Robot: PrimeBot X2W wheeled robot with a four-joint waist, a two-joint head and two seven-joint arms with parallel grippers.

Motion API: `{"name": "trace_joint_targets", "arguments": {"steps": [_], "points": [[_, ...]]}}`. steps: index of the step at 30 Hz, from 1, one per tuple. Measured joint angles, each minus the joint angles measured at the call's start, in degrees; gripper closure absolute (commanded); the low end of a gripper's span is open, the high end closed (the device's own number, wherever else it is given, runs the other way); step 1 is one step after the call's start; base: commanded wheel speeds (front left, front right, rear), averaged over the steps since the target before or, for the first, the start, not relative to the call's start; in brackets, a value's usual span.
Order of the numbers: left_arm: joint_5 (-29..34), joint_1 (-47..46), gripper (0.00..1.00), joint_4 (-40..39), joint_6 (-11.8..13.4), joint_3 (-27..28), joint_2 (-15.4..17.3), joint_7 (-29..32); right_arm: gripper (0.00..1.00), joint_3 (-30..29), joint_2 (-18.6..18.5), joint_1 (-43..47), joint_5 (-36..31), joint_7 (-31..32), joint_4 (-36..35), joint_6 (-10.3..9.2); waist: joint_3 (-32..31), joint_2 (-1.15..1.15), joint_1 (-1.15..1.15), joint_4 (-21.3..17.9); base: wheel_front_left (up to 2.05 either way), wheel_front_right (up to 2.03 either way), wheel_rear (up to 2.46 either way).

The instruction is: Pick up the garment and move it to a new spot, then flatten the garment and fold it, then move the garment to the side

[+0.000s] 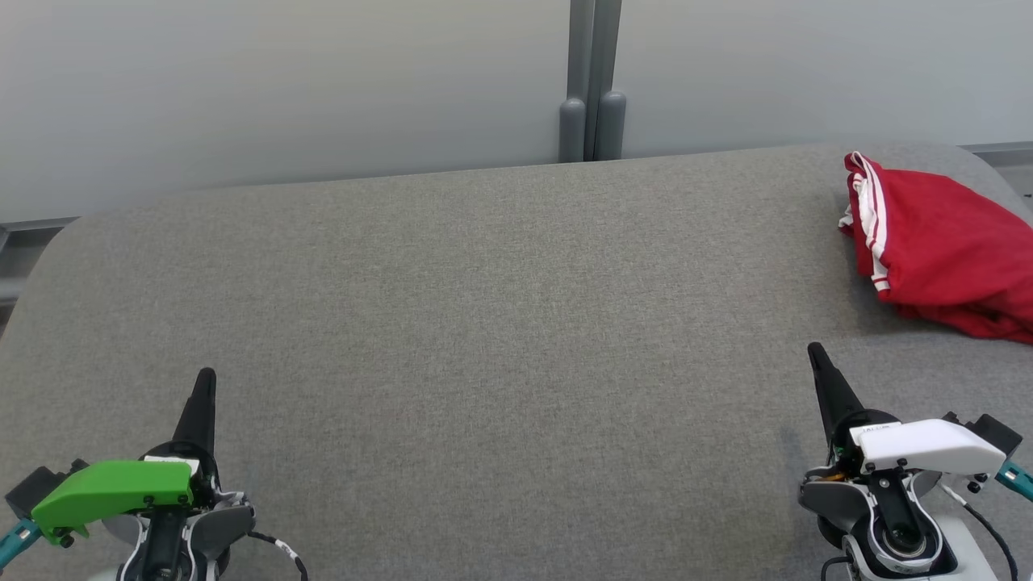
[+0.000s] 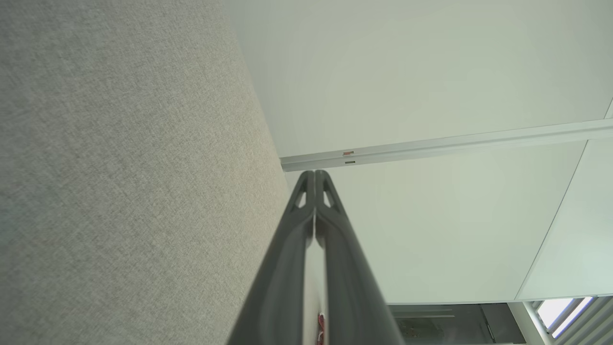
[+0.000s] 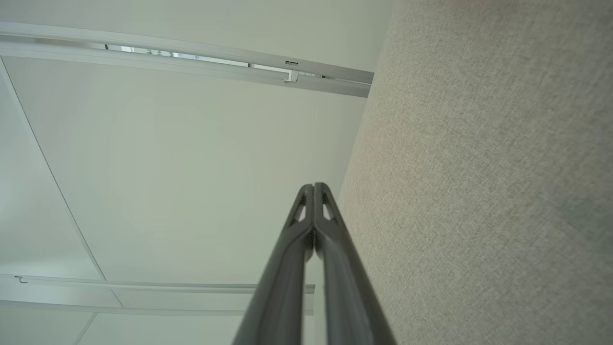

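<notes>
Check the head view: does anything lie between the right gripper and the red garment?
Nothing visible does. Bare grey surface runs from the shut right gripper up to the red garment, bunched at the far right.

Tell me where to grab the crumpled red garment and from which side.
Grip the crumpled red garment at its left fold by the white-striped trim, probably with the right gripper, coming from the middle of the grey table. That edge stands raised and bunched, facing the gripper; the far side runs out of view.

The garment (image 1: 944,242) is red with white stripes. The table (image 1: 484,323) is grey. Gripper covers: left green (image 1: 113,488), right white (image 1: 928,445).
</notes>
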Motion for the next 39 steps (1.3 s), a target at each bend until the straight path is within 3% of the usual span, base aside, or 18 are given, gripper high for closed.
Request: {"name": "trace_joint_targets", "arguments": {"steps": [24, 39], "points": [[-6.9, -2.2, 1.00, 1.1, -2.5, 3.5, -1.3, 3.0, 1.00, -1.2, 0.1, -1.9, 8.8, 1.3, 1.4, 0.00, 0.7, 0.00, 0.00, 0.2, 0.00, 0.00, 0.00], [-6.9, -2.2, 1.00, 1.1, -2.5, 3.6, -1.4, 3.0, 1.00, -1.3, 0.2, -1.9, 8.8, 1.3, 1.4, 0.00, 0.7, 0.00, 0.00, 0.2, 0.00, 0.00, 0.00]]}}
